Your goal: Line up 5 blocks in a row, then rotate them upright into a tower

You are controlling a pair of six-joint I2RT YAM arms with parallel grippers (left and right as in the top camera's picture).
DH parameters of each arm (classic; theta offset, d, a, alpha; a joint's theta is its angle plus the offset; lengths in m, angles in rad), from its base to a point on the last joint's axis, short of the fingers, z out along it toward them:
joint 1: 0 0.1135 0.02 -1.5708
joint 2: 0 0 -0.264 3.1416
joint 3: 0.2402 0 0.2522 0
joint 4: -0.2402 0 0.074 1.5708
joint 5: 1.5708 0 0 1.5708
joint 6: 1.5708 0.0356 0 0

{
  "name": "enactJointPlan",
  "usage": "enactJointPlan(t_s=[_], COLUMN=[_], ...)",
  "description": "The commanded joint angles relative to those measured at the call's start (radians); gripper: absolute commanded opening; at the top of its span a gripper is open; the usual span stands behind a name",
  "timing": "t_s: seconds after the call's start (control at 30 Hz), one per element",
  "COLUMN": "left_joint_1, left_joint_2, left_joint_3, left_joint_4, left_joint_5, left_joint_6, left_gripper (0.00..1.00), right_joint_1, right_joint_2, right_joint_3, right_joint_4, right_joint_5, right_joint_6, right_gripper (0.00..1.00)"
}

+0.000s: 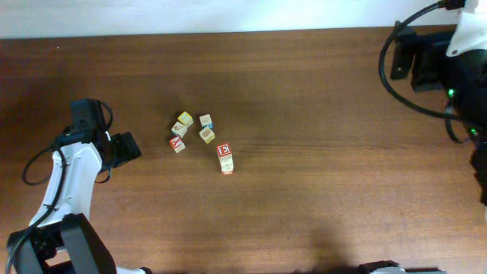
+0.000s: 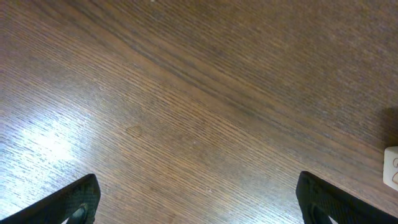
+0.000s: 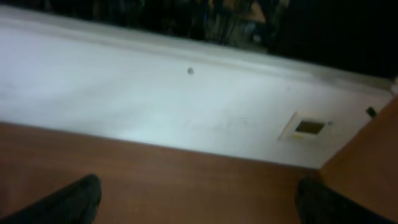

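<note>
The table [image 1: 319, 152] is dark brown wood with a fine, straight grain and a soft sheen under the light. The blocks [image 1: 207, 135] are small pale wooden cubes with square faces and coloured printing, lying loosely grouped left of the table's middle. One shows a red letter in a red frame [image 1: 224, 151], reading as "E" or "I"; it is too small to settle. A plainer pale block [image 1: 227, 165] touches it on the near side. Another pale block [image 1: 205, 121] sits at the far side of the group, and one with faint red marks [image 1: 179, 129] is at its left. A yellow-faced cube [image 1: 185, 119] and a cube with a red mark resembling "Y" [image 1: 177, 144] lie among them.

The left gripper [image 1: 125, 148] hangs over bare wood to the left of the group, near but apart from it, jaws spread wide and empty. In its wrist view only a pale block's edge [image 2: 392, 168] shows at the right border.

The right gripper [image 3: 199, 205] is at the far right corner, well apart from the blocks, its jaws also wide and empty, facing a white wall [image 3: 155, 106] with a small square plate [image 3: 308, 127].
</note>
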Motion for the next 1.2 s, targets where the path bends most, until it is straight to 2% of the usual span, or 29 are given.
enactJointPlan(t_s=[0.0, 0.3, 0.5, 0.67, 0.83, 0.93, 1.0, 1.17], left_joint_1=[0.000, 0.000, 0.000, 0.000, 0.000, 0.000, 0.000, 0.000], left_joint_2=[-0.016, -0.016, -0.016, -0.016, -0.016, -0.016, -0.016, -0.016], left_joint_3=[0.015, 0.015, 0.015, 0.015, 0.015, 0.015, 0.015, 0.015], left_joint_4=[-0.001, -0.001, -0.001, -0.001, -0.001, -0.001, -0.001, -0.001], left_joint_5=[-0.007, -0.007, -0.007, -0.007, -0.007, -0.007, -0.007, -0.007], left_joint_6=[0.005, 0.005, 0.005, 0.005, 0.005, 0.005, 0.005, 0.005], left_gripper=[0.99, 0.99, 0.99, 0.99, 0.99, 0.99, 0.99, 0.99], right_joint_1=[-0.030, -0.069, -0.068, -0.066, -0.065, -0.043, -0.024, -0.020], right_joint_2=[-0.116, -0.518, -0.817, -1.040, -1.247, -1.319, -1.331, -1.329], right_joint_3=[-0.229, -1.041, -1.580, -1.883, -2.060, -2.073, -2.073, -2.073], right_joint_4=[0.126, 0.714, 1.032, 1.131, 1.130, 1.011, 0.940, 0.941], right_joint_5=[-0.076, -0.155, -0.181, -0.180, -0.181, -0.177, -0.178, -0.177], right_joint_6=[-0.008, -0.007, -0.006, 0.002, 0.035, 0.035, 0.035, 0.035], right_gripper=[0.99, 0.99, 0.99, 0.98, 0.99, 0.99, 0.98, 0.98])
